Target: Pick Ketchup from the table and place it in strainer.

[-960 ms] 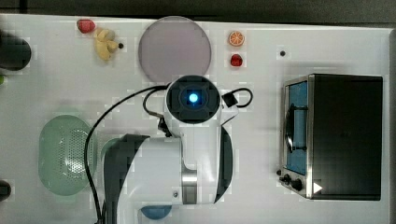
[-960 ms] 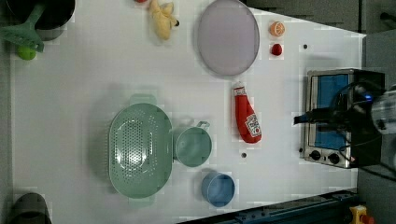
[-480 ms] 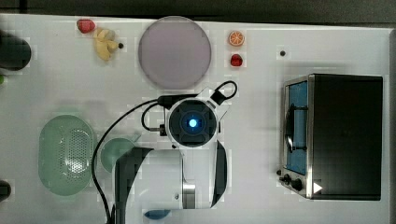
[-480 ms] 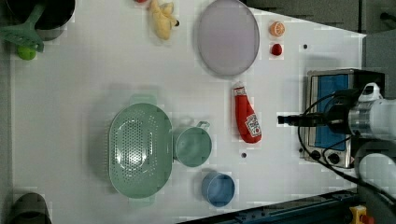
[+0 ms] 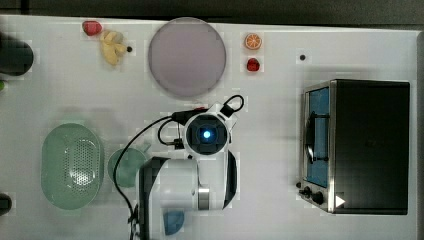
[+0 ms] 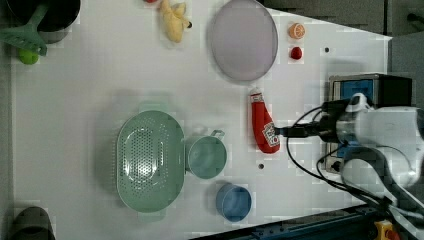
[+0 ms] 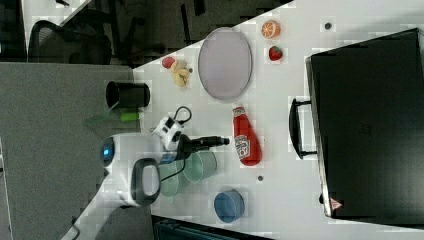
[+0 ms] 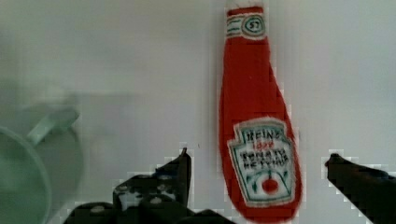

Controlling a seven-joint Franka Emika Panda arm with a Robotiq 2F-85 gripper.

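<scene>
1. The ketchup (image 6: 263,128) lies flat on the white table (image 6: 100,90), with its cap toward the round plate (image 6: 243,39).
2. In the wrist view the ketchup (image 8: 258,126) sits between the two black fingers (image 8: 180,172), and they do not touch it.
3. The gripper (image 8: 257,165) has its jaws wide apart and holds nothing.
4. In the left view the gripper (image 6: 281,131) is right beside the bottle's label end.
5. The strainer (image 6: 149,161) sits well apart from the ketchup, toward the left view's left.
6. A green cup (image 6: 206,156) stands close to the strainer's side, between the strainer and the ketchup.
7. A blue bowl (image 6: 233,202) sits near the cup.
8. A toaster oven (image 5: 357,145) stands at the top view's right.
9. An orange slice (image 6: 296,31) and a small red fruit (image 6: 296,52) lie beside the plate.
</scene>
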